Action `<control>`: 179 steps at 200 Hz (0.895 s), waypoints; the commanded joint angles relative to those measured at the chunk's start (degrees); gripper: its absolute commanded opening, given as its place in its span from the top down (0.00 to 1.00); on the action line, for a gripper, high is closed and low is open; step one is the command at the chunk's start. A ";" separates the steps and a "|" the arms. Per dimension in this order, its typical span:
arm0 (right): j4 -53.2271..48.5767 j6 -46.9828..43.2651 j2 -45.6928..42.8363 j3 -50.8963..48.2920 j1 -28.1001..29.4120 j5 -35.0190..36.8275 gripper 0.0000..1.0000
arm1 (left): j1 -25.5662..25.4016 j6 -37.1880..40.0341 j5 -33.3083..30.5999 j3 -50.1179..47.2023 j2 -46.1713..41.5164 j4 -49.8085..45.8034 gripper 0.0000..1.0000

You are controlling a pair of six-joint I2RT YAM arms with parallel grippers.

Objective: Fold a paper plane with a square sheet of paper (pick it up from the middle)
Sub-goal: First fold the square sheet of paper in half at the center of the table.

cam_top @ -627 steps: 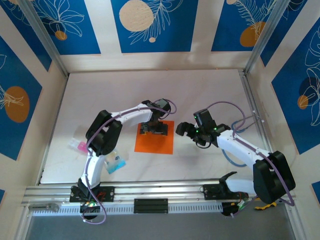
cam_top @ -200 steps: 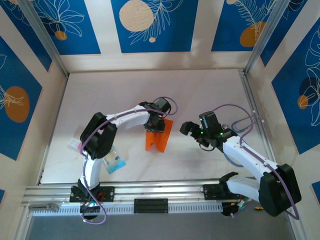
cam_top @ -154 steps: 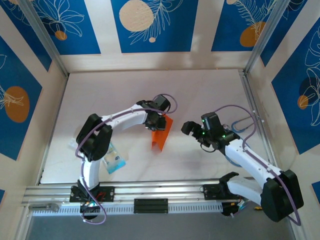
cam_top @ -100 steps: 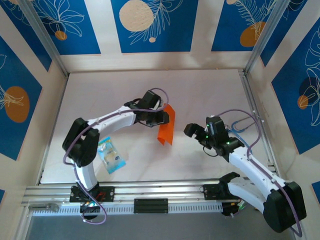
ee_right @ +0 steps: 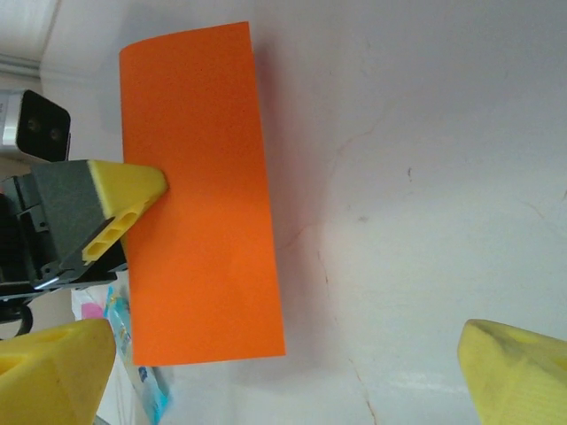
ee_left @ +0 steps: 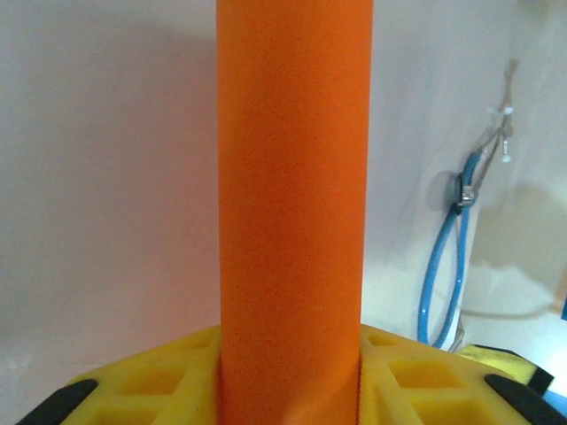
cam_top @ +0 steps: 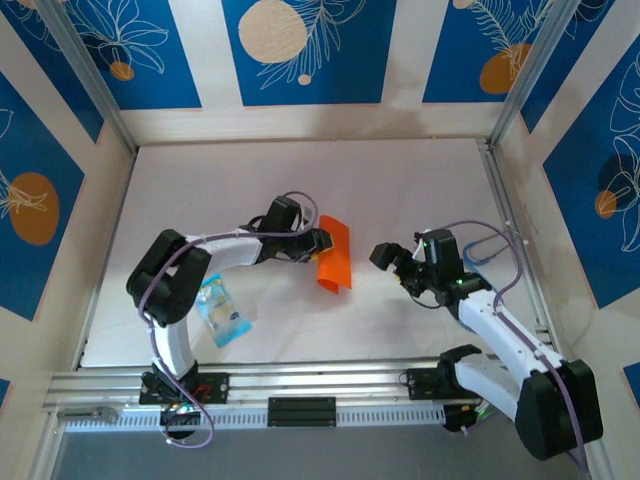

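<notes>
The square sheet of paper (cam_top: 335, 254) is bright orange, bent over into a loose curl, and lifted off the table. My left gripper (cam_top: 317, 243) is partly closed on its middle from the left. In the left wrist view the sheet (ee_left: 292, 195) rises as a tall orange band between the yellow fingers (ee_left: 151, 381). My right gripper (cam_top: 386, 257) stands open just right of the sheet, pointing at it, with nothing between its fingers. In the right wrist view the sheet (ee_right: 199, 195) hangs flat-faced with a left yellow fingertip (ee_right: 128, 190) on it. A paper plane is out of view.
A small blue and clear packet (cam_top: 222, 312) lies near the left arm's base, its corner visible in the right wrist view (ee_right: 146, 381). A blue cable loop (cam_top: 478, 246) lies at the right wall. Walls close in the table on three sides.
The left gripper has carried the sheet up off the table and slightly right, turning its wrist so the sheet faces the right gripper. The right gripper drifted a little to the right, still open.
</notes>
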 commanded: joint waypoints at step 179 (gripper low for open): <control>7.53 3.29 14.58 6.21 6.26 -3.55 0.24 | -0.32 16.25 -12.32 5.14 -1.42 -21.42 0.46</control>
